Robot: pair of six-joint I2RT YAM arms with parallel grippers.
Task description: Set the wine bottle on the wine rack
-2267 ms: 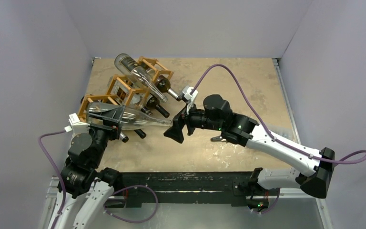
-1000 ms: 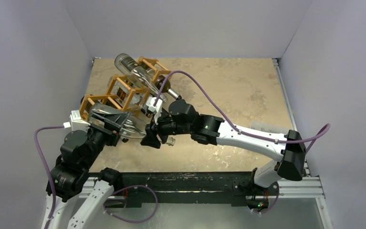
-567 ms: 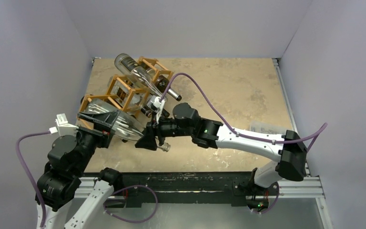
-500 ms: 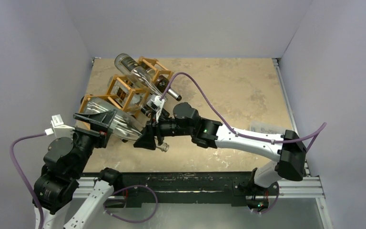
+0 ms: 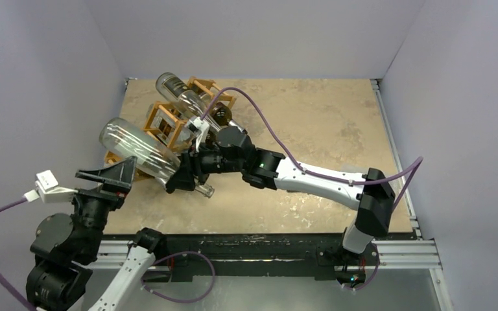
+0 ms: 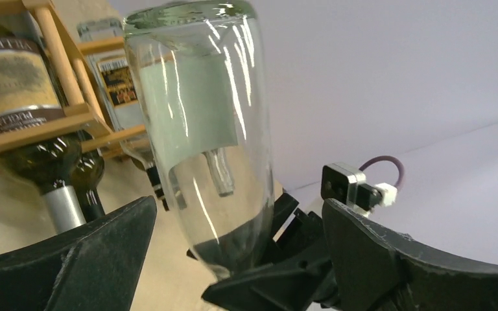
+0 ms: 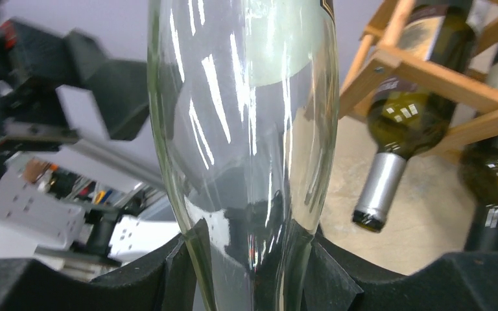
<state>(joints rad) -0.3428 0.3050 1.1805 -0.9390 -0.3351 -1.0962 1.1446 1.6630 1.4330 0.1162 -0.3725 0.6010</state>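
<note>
A clear glass wine bottle (image 5: 135,146) hangs tilted in front of the wine rack (image 5: 154,116), base up and to the left, neck down to the right. My right gripper (image 5: 185,175) is shut on its shoulder and neck; in the right wrist view both pads press the glass (image 7: 246,116) at the gripper (image 7: 253,256). Near the table's front left, my left gripper (image 5: 107,183) stands open, drawn back from the bottle. Through the left wrist camera the bottle (image 6: 201,129) stands beyond the wide-apart fingers of that gripper (image 6: 238,210), untouched by them. The rack (image 6: 58,52) is left of it.
Dark bottles (image 7: 408,123) lie in the rack's (image 7: 421,71) cells, necks pointing out over the table. Another clear bottle (image 5: 183,96) lies across the rack's top. The left wall stands close behind the rack. A purple cable (image 5: 259,120) arcs over my right arm.
My left gripper opened, let go of the bottle and pulled back toward the near left. My right gripper closed on the bottle, shifted left and swung its base up.
</note>
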